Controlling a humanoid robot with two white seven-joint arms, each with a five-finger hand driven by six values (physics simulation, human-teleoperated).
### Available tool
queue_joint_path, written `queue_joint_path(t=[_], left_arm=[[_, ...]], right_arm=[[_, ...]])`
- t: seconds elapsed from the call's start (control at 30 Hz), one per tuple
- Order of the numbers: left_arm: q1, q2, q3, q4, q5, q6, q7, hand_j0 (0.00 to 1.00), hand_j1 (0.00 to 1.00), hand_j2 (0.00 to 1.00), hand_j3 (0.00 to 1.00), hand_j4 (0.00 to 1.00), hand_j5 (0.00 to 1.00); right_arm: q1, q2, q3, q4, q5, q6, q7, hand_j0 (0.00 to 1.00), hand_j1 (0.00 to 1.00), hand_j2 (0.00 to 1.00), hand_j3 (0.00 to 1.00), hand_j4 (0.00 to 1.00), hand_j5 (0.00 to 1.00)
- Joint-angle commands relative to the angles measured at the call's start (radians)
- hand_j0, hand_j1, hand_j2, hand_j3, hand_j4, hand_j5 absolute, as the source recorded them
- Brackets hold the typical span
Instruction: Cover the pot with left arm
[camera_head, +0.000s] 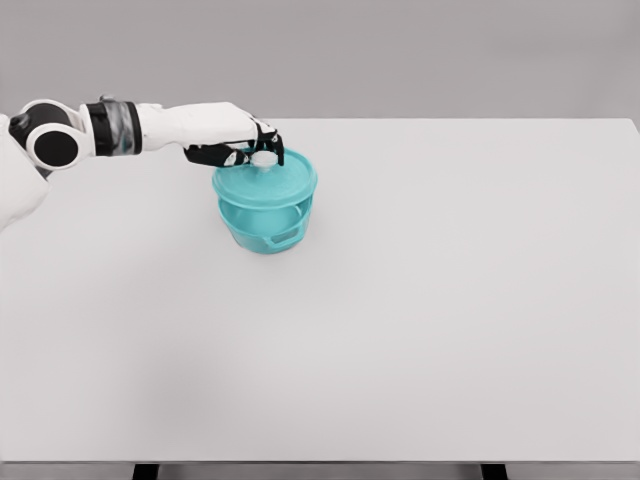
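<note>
A teal pot (270, 228) with a side handle stands on the white table (420, 320), left of the middle and toward the back. A matching teal lid (266, 184) lies on or just above the pot's rim, roughly level. My left hand (256, 152) reaches in from the upper left and its dark fingers are curled around the lid's white knob (263, 158). The left arm (150, 127) stretches across the table's far left corner. The pot's far side is hidden behind the lid and hand.
The table's far edge runs just behind the pot. The front edge lies at the bottom of the view, with dark table legs (145, 471) below it.
</note>
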Motion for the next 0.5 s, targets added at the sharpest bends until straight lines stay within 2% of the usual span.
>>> queue_joint_path(t=[0.0, 0.2, 0.23, 0.3, 0.37, 0.47], left_arm=[[0.003, -0.002, 0.002, 0.001, 0.012, 0.004, -0.002, 0.31, 0.31, 0.31, 0.31, 0.31, 0.31], [0.011, 0.003, 0.002, 0.0, 0.012, 0.004, -0.002, 0.32, 0.32, 0.32, 0.32, 0.32, 0.32], [0.011, 0.003, 0.013, 0.0, 0.013, 0.004, 0.0, 0.35, 0.35, 0.35, 0.35, 0.35, 0.35], [0.011, 0.003, 0.016, -0.003, 0.013, 0.004, 0.002, 0.56, 0.56, 0.56, 0.56, 0.56, 0.56], [0.012, 0.003, 0.016, -0.005, 0.015, 0.004, 0.002, 0.68, 0.68, 0.68, 0.68, 0.68, 0.68], [0.014, 0.004, 0.016, -0.005, 0.015, 0.004, 0.002, 0.7, 0.7, 0.7, 0.7, 0.7, 0.7]], right_arm=[[0.0, 0.0, 0.0, 0.0, 0.0, 0.0, 0.0, 1.0, 1.0, 1.0, 1.0, 1.0, 1.0], [0.0, 0.0, 0.0, 0.0, 0.0, 0.0, 0.0, 1.0, 1.0, 1.0, 1.0, 1.0, 1.0], [0.0, 0.0, 0.0, 0.0, 0.0, 0.0, 0.0, 1.0, 1.0, 1.0, 1.0, 1.0, 1.0], [0.0, 0.0, 0.0, 0.0, 0.0, 0.0, 0.0, 1.0, 1.0, 1.0, 1.0, 1.0, 1.0], [0.0, 0.0, 0.0, 0.0, 0.0, 0.0, 0.0, 1.0, 1.0, 1.0, 1.0, 1.0, 1.0], [0.0, 0.0, 0.0, 0.0, 0.0, 0.0, 0.0, 1.0, 1.0, 1.0, 1.0, 1.0, 1.0]])
